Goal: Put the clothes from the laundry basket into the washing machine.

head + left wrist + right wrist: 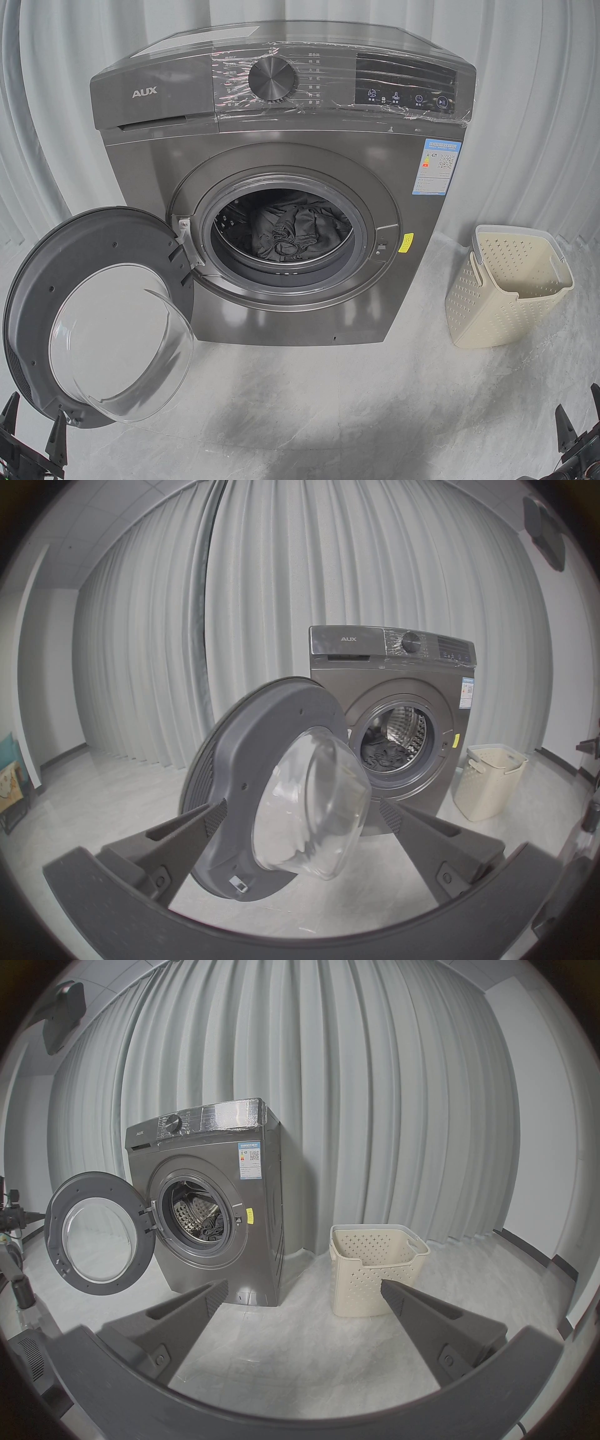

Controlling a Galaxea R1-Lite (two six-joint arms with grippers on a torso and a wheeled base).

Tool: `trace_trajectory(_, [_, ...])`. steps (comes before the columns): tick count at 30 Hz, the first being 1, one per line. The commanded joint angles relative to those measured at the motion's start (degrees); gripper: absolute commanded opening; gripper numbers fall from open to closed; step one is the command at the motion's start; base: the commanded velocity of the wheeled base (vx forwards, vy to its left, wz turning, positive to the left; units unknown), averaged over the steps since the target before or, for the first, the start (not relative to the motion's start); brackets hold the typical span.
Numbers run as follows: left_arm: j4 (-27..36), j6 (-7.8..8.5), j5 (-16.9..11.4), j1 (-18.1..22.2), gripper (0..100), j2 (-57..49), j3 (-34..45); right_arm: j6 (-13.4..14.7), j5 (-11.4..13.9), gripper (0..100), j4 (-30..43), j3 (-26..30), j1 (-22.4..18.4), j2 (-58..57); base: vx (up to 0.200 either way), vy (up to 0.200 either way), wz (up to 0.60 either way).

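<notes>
Hanging wide open at the left of the washing machine, the door is standing just ahead of the left gripper, which is spread open and holding nothing. The right gripper, likewise released, is sitting well apart from it, nearer the laundry basket. Dark clothes are lying inside the drum, while the basket is showing only its bare inside, so loading is looking finished

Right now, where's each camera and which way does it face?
Head: high, looking down at the washing machine; left gripper and right gripper at the lower corners.
Left wrist: low, facing the open door through its open jaws.
Right wrist: low, facing the laundry basket through its open jaws.
All share the washing machine and laundry basket.
</notes>
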Motion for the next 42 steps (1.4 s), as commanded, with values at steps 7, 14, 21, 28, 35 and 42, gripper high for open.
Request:
trace_trajectory(7, [2.42,-0.23,0.89,2.36,100,-5.29,0.46,0.13,-0.19,100,0.02,0.66,0.04,-0.96,0.0,0.0,0.0])
trace_trajectory(14, [5.59,-2.07,-8.25,2.36,100,-5.2,0.81,-0.57,1.48,100,-0.33,0.75,-0.05,-0.96,0.0,0.0,0.0])
trace_trajectory(21, [5.15,-0.84,-7.2,2.54,100,-5.38,0.99,-0.04,1.22,100,-0.86,0.92,0.04,-0.96,0.0,0.0,0.0])
trace_trajectory(28, [5.15,-0.76,-7.11,2.54,100,-5.38,0.99,-0.04,1.22,100,-0.86,0.92,0.04,-0.96,0.0,0.0,0.0])
trace_trajectory(35, [5.15,-0.67,-7.11,2.54,100,-5.38,0.99,-0.04,1.31,100,-0.86,0.92,0.04,-0.96,0.0,0.0,0.0])
trace_trajectory(42, [5.15,-1.02,-7.11,2.45,100,-5.38,0.9,-0.04,1.22,100,-0.86,0.92,0.04,-0.96,-0.086,0.0,0.0])
